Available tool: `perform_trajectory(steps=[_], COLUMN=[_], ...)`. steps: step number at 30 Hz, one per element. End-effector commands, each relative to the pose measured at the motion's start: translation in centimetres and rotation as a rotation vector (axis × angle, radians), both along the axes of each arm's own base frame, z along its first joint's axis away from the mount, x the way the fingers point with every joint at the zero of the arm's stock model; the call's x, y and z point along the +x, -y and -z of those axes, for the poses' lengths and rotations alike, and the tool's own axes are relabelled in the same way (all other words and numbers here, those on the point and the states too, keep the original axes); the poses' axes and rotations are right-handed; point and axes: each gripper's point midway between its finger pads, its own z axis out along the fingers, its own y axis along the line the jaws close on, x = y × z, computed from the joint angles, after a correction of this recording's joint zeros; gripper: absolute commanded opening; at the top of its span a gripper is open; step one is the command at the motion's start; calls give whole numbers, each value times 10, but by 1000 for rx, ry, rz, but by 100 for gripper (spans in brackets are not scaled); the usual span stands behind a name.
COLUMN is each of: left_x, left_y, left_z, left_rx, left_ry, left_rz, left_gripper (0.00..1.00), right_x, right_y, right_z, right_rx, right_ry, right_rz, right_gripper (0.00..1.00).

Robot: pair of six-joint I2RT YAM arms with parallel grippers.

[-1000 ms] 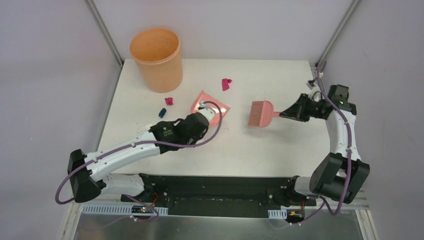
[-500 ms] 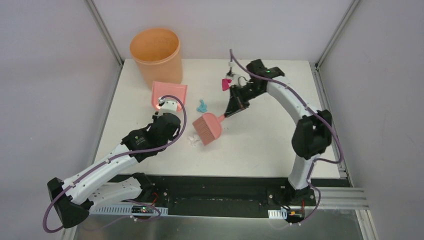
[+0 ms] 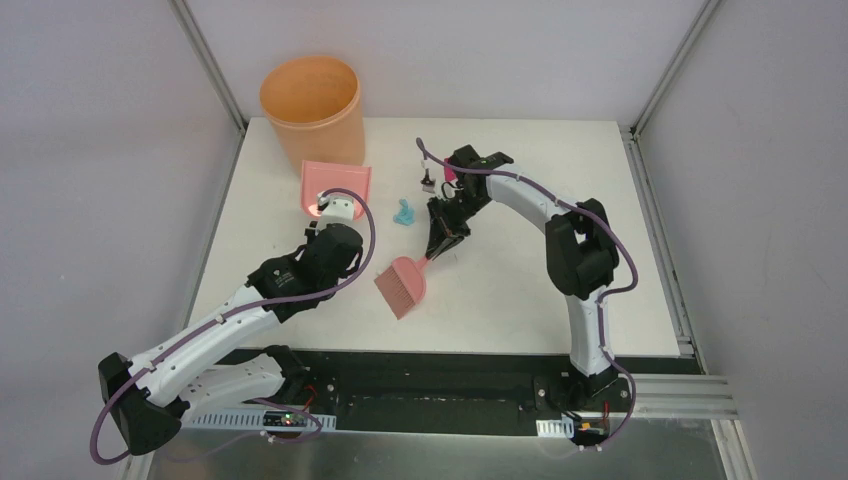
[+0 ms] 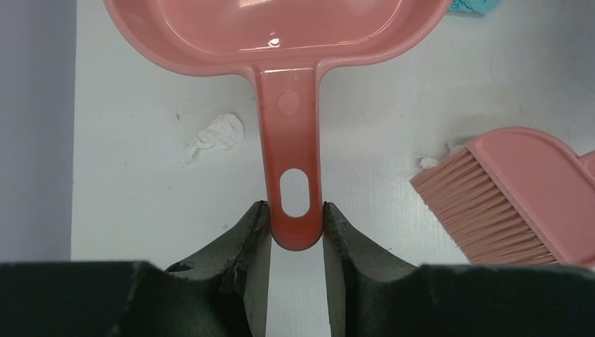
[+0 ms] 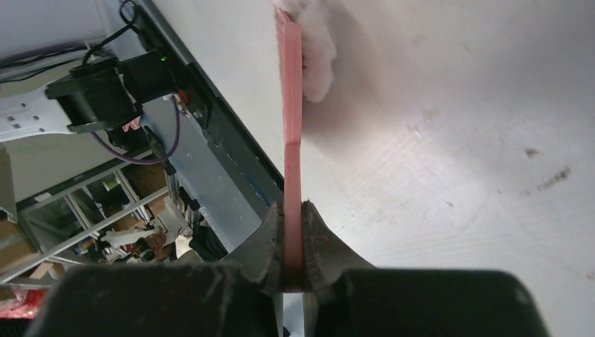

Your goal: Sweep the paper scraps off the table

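- The left pincer [image 4: 295,209] is clenched on the end of the handle of the salmon dustpan [image 4: 281,42], with one finger on each side of the hanging hole
- The pan is held tilted over the table [image 3: 520,290], straight ahead of this pincer
- A white scrap [image 4: 216,133] lies ahead of the left pincer, to the left of the handle, near it but not touching
- The light blue scrap [image 3: 404,214] lies ahead and to the right of the left pincer, just past the pan's right corner; from above it sits between the dustpan and the right pincer, close to both
- The right pincer [image 5: 293,209] is grasping the thin handle of the brush [image 3: 402,285], its fingers pressed flat on either face
- The bristle head is ahead of this pincer, low over the table; whether it touches cannot be told
- A tiny white fleck [image 4: 428,163] lies at the bristle tips
- A magenta scrap [image 3: 449,176] shows behind the right pincer, beside the arm and partly hidden by it
- The orange bucket [image 3: 312,115] stands beyond the dustpan, farther ahead of the left pincer
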Motion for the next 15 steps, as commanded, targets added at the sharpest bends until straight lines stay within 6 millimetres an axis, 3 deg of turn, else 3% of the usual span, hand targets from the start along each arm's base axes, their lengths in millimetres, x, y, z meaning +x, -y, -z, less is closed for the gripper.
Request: perform_trajectory(steps=[1, 5, 8, 11, 15], left_x=[8, 10, 10, 11, 13], left_y=[6, 7, 10, 12, 12], left_z=[-6, -3, 0, 1, 2], left_rx=[-37, -32, -29, -29, -31], left_ry=[32, 16, 5, -2, -5], left_rz=[-2, 6, 19, 29, 26], left_gripper=[0, 0, 0, 0, 0], right_x=[15, 31, 33, 19, 2], right_y=[37, 105, 143, 138, 98], right_z=[-16, -16, -34, -61, -106], right_rx=[-94, -250, -213, -76, 203], right_ry=[133, 265, 267, 279, 219], right_rz=[144, 294, 391, 330, 245], right_gripper=[0, 0, 0, 0, 0])
